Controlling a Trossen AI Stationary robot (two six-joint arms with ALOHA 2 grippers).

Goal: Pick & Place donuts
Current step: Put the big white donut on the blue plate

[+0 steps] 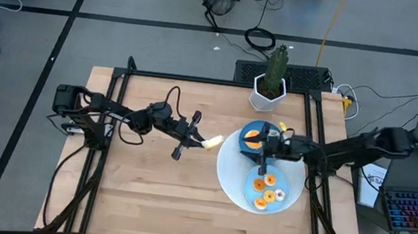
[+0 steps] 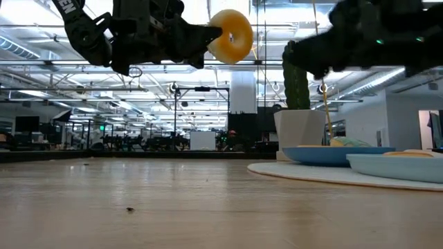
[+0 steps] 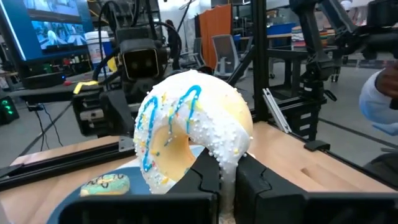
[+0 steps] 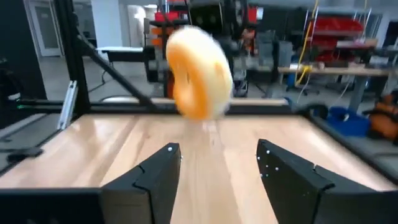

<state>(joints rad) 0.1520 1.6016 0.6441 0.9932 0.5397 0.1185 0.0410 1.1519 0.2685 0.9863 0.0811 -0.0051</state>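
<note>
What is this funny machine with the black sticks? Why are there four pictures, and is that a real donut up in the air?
It is a robot with two dark arms working at a wooden table. Each arm ends in a gripper, like two fingers. One picture looks down from above, one looks across at table height, and two come from small cameras on the arms' wrists. The left gripper is shut on a white-iced donut with blue squiggles, a toy one, lifted above the table. The right gripper is open and holds nothing; it hangs over a big white disc. On the disc sit two blue plates with more small donuts. A potted cactus stands at the far edge.
</note>
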